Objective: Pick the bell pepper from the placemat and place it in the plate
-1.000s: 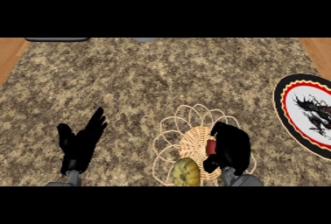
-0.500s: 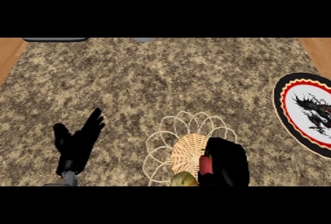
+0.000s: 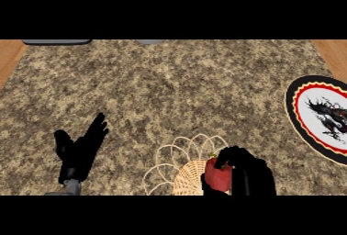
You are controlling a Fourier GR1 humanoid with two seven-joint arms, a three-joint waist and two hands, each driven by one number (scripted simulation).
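Nearest, at the view's lower edge, the right hand (image 3: 247,176) is curled round the red bell pepper (image 3: 218,179), holding it over the woven placemat (image 3: 184,170); the olive-coloured thing that lay at the mat's near edge a second ago no longer shows; the left hand (image 3: 80,150) rests open, fingers up, at lower left, a little further left than before; beyond them the speckled stone counter (image 3: 169,92) lies bare across the middle; the plate (image 3: 324,119), black-rimmed with a dragon figure, sits well apart at the right edge, partly cut off; wooden strips flank the far corners.
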